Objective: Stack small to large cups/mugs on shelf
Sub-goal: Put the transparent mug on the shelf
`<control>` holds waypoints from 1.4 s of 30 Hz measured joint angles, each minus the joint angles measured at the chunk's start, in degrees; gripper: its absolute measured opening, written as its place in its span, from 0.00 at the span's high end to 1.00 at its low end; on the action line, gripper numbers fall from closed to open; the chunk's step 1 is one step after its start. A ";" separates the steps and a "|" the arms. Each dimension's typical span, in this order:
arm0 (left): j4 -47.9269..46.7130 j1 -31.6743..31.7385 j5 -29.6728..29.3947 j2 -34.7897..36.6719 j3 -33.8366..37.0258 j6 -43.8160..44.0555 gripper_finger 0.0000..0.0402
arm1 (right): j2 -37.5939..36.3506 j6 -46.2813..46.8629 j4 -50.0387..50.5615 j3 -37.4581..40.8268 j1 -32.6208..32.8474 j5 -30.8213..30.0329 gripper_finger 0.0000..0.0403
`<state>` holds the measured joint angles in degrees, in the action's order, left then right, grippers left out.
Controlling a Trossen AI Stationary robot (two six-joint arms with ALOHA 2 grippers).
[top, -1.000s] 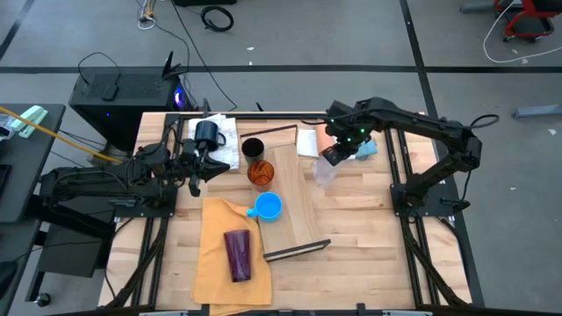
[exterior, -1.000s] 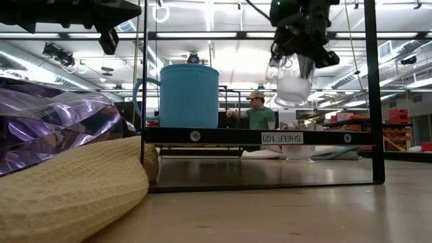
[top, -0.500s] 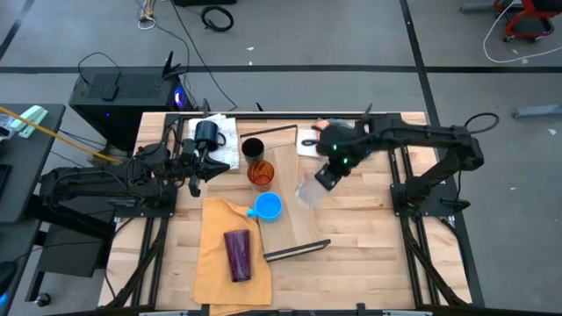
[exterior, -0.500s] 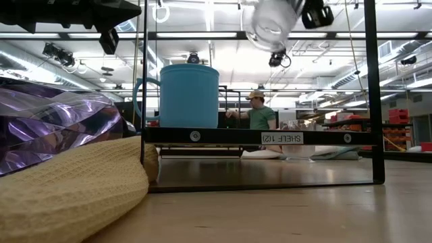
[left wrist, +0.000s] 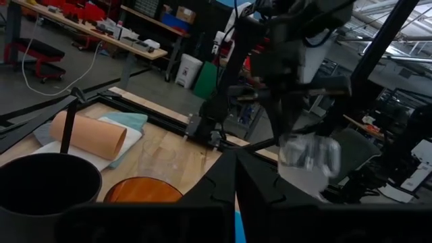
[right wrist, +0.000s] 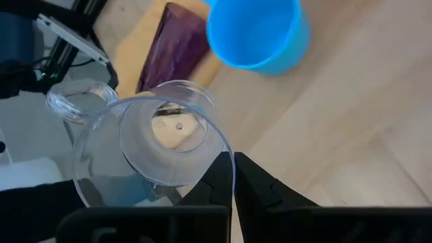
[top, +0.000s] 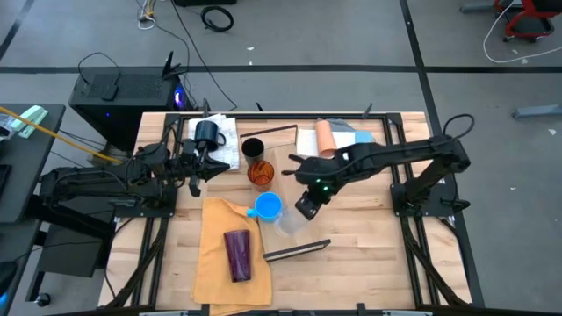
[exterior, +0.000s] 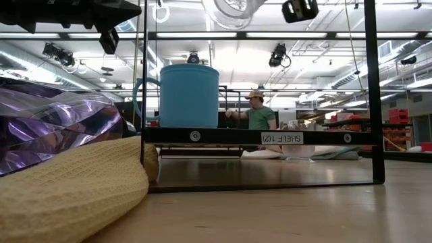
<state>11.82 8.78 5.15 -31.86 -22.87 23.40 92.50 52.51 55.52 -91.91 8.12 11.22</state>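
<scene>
The right gripper is clamped on the rim of a clear plastic cup with a small handle, held in the air over the long pale wooden shelf plank, just at four o'clock of the bright blue ceramic mug. In the right wrist view the cup lies tilted, its long axis running away from the fingers, its mouth facing the camera and its base towards the table. In the low view only its round underside shows at the upper edge, above the blue mug.

The left gripper has its fingers pressed together on nothing and waits at nine o'clock of the shelf, beside a dark navy mug that stands on a folded white cloth.

Counted from above: one blue mug, one navy mug, one black cup, one translucent orange tumbler, one translucent purple tumbler lying on its side on the mustard-yellow cloth with its long axis running twelve to six, one peach cup lying on folded cloths at one o'clock, and one clear cup.

The black cup, orange tumbler and blue mug stand upright in a line on the shelf.

The low view alone shows a person in a green shirt in the room behind. The left wrist view shows the peach cup's open end.
</scene>
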 joint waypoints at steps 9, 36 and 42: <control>-0.05 0.00 0.00 0.00 0.00 0.00 0.93 | 8.10 -4.38 1.99 -11.18 0.22 0.05 0.97; -0.27 0.00 0.03 0.00 0.00 -0.70 0.95 | 20.90 -1.45 19.75 -28.22 3.46 -8.00 0.98; -0.27 0.00 0.04 0.00 0.00 -0.70 0.96 | 22.99 -0.55 19.39 -28.23 3.41 -8.17 0.98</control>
<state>11.55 8.78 5.18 -31.86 -22.87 22.70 115.49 51.96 74.91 -120.14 11.53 3.05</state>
